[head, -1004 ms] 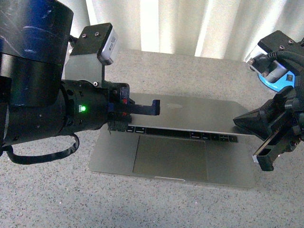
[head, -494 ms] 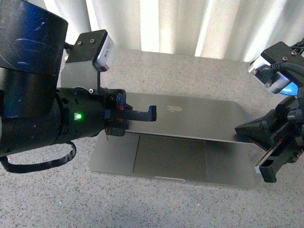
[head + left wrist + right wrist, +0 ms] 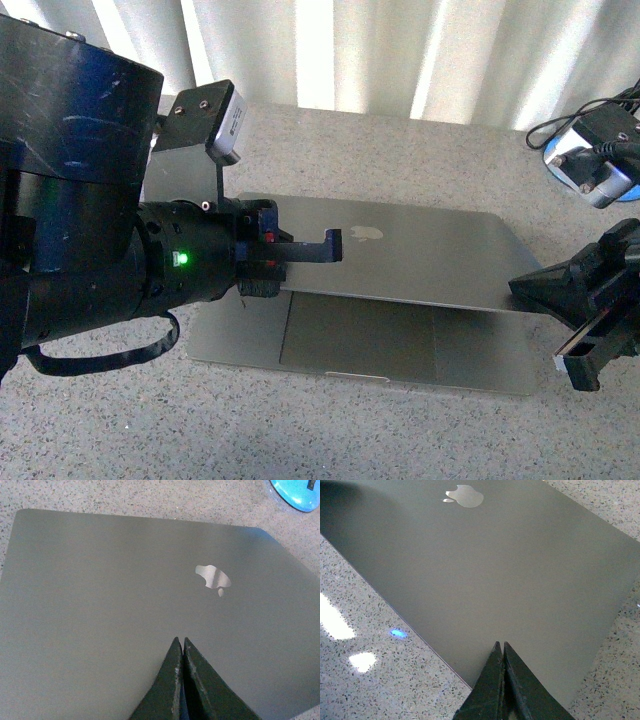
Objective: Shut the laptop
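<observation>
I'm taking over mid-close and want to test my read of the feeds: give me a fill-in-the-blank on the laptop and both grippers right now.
1. The lid of the slim grey-silver metal laptop is lowered but not flat: the large ____ shows in front of its edge.
2. The left gripper and the right gripper both have their jaws ____.
3. The pale logo on the lid is shaped like an ____.
Missing words: trackpad; shut; apple.

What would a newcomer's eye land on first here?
The grey laptop mid-table, lid tilted low, trackpad showing in front. The left end effector, shut, is beside the apple logo; the right end effector, shut, at the lid's right corner.
</observation>
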Controlling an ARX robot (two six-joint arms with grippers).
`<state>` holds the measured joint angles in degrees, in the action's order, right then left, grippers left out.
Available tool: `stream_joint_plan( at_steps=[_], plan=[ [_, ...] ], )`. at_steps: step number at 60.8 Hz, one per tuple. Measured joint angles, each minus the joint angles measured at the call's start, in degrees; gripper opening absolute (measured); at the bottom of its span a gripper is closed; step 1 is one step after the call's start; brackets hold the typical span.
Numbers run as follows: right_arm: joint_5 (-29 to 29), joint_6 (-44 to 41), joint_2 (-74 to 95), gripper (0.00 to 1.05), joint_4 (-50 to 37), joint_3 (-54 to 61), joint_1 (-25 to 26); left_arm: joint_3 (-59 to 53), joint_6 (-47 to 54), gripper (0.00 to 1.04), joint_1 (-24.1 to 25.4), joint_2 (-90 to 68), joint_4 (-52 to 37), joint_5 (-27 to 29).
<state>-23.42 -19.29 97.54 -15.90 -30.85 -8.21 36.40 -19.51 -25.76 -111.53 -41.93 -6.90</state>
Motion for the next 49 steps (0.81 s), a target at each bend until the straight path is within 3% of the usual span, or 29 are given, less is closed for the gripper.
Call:
stream_joint_plan(
  at_steps=[49],
  plan=[
    [1.36,-1.73,4.61,0.01,-3.02,2.95,0.92,-1.25,-5.31,0.04,0.22,-5.25,-4.11,-0.96]
  ],
)
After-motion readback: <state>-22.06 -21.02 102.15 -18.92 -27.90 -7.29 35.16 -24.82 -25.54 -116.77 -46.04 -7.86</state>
